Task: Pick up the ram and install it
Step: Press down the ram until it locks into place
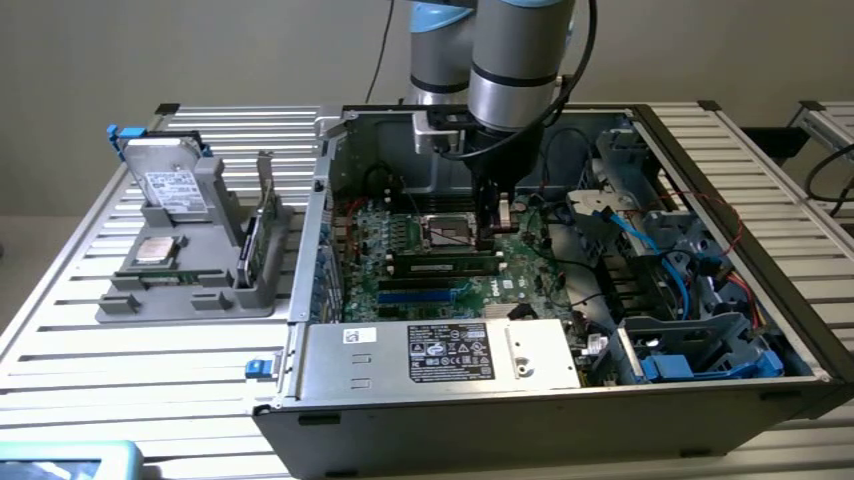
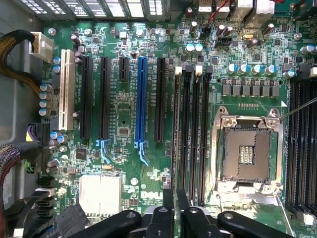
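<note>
The ram [image 1: 442,266], a long green stick with a pale label, lies along the black memory slots of the motherboard [image 1: 400,240] inside the open computer case. In the wrist view the ram [image 2: 176,139] shows edge-on in the slot nearest the blue connector. That thin edge runs straight toward my gripper [image 2: 176,210]. In the exterior view my gripper [image 1: 503,222] hangs inside the case, just above the ram's end on the exterior view's right, beside the CPU socket [image 1: 447,232]. Whether it touches the ram is hidden.
More bare memory slots [image 2: 200,134] and the open CPU socket [image 2: 246,153] flank the ram. Cables [image 1: 627,215] and drive bays fill the case on the exterior view's right. A metal power-supply box [image 1: 441,352] sits at the front. A grey parts tray [image 1: 187,290] with a hard drive [image 1: 174,185] stands outside.
</note>
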You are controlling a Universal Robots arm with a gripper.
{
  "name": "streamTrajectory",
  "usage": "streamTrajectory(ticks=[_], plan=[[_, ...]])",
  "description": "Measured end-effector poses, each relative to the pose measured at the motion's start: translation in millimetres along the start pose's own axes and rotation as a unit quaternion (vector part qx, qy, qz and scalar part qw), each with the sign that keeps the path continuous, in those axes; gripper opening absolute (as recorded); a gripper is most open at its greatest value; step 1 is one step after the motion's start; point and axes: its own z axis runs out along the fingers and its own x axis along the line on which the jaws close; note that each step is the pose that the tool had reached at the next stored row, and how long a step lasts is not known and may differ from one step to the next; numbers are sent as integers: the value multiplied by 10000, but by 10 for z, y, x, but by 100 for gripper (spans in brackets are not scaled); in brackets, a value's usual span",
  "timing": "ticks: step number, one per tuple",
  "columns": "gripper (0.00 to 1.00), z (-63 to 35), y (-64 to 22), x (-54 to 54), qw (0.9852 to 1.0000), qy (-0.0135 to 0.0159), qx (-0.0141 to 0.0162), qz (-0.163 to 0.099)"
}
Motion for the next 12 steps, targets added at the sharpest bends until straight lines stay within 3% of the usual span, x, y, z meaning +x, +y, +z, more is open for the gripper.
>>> streamTrajectory(ticks=[1,3,7,10,12], plan=[[13,0,0,0,10000,-3,0,0],[11,7,2,0,10000,-2,7,2],[11,32,2,-12,10000,80,10,17],[11,41,2,-26,9999,110,15,31],[11,48,2,-37,9999,109,21,39]])
